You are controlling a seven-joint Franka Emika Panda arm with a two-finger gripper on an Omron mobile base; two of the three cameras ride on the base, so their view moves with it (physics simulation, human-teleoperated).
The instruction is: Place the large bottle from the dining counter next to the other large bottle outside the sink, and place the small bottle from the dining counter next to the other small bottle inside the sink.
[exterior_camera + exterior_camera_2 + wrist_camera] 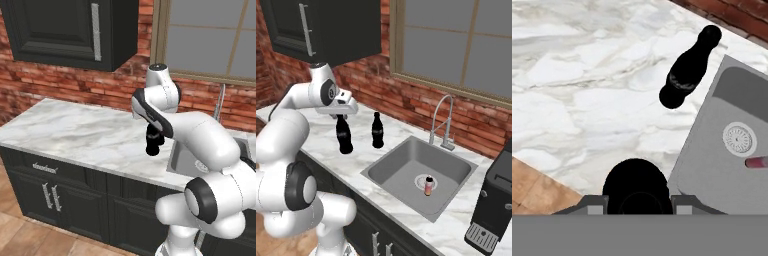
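A white robot arm reaches over a marble counter (pixel 406 210) beside a steel sink (pixel 401 165). Its tool (pixel 342 116) is closed around the neck of the large bottle (pixel 344 136), a glossy black cola bottle held in the air above the counter. Another black bottle (pixel 377 131) stands upright just beside it, nearer the brick wall (pixel 421 107). Inside the sink, the small pink bottle (pixel 428 186) stands by the drain (pixel 739 139).

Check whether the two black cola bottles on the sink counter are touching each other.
Apart. The right base view shows marble counter between the bottle under the hand and the other large bottle; the hand view shows a gap too.
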